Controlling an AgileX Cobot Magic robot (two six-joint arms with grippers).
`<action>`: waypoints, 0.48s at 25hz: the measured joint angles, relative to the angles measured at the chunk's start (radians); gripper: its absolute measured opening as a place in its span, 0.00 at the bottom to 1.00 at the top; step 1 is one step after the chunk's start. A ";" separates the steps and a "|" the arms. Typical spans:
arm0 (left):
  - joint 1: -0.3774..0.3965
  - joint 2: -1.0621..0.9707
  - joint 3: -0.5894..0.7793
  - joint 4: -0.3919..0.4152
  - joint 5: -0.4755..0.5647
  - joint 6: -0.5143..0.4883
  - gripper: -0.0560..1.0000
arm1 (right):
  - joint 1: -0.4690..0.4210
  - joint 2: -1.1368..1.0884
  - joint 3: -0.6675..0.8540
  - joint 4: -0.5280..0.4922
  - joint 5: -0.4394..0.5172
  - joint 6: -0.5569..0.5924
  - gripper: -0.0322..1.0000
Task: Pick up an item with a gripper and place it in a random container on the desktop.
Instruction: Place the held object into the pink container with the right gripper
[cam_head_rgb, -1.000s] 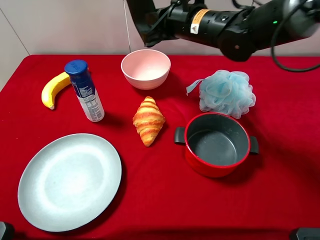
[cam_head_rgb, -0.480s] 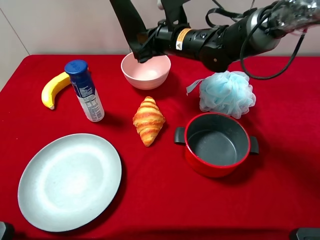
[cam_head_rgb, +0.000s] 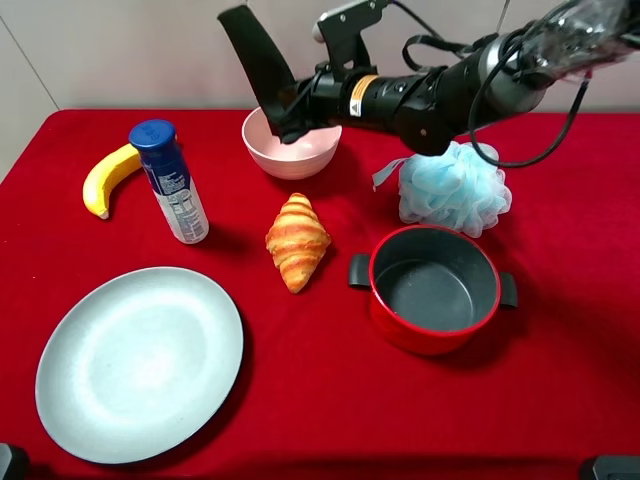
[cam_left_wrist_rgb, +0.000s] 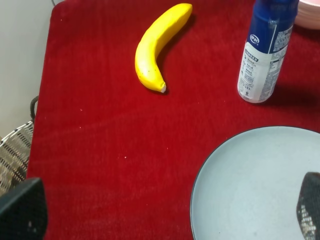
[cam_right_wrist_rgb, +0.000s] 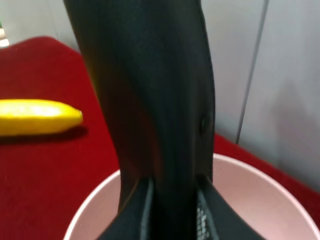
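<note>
My right gripper (cam_head_rgb: 293, 112) is shut on the long matte black case (cam_head_rgb: 257, 58) and holds it upright, tilted to the left, with its lower end just over the pale pink bowl (cam_head_rgb: 300, 156) at the back of the red desktop (cam_head_rgb: 300, 370). In the right wrist view the case (cam_right_wrist_rgb: 150, 95) fills the middle, clamped low down by the fingers (cam_right_wrist_rgb: 142, 212), with the bowl (cam_right_wrist_rgb: 260, 200) right beneath. My left gripper (cam_left_wrist_rgb: 165, 210) hangs open and empty over the near left of the table, its fingertips (cam_left_wrist_rgb: 22, 207) showing at the frame's corners.
A yellow banana (cam_head_rgb: 105, 178) and a blue-capped spray can (cam_head_rgb: 170, 182) stand at the left. A pale blue-grey plate (cam_head_rgb: 140, 362) lies at the front left. A croissant (cam_head_rgb: 296, 242), a red pot (cam_head_rgb: 434, 290) and a blue bath pouf (cam_head_rgb: 455, 185) occupy the middle and right.
My right arm has swung left and down, bringing the black case from above the table's back edge to just over the pink bowl. The left arm has not moved.
</note>
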 joint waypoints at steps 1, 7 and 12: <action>0.000 0.000 0.000 0.000 0.000 0.000 0.99 | 0.000 0.003 0.000 0.001 0.001 0.000 0.15; 0.000 0.000 0.000 0.000 0.000 0.000 0.99 | 0.000 0.009 0.000 0.007 0.003 0.000 0.15; 0.000 0.000 0.000 0.000 0.000 0.000 0.99 | 0.000 0.009 0.000 0.008 0.003 0.000 0.14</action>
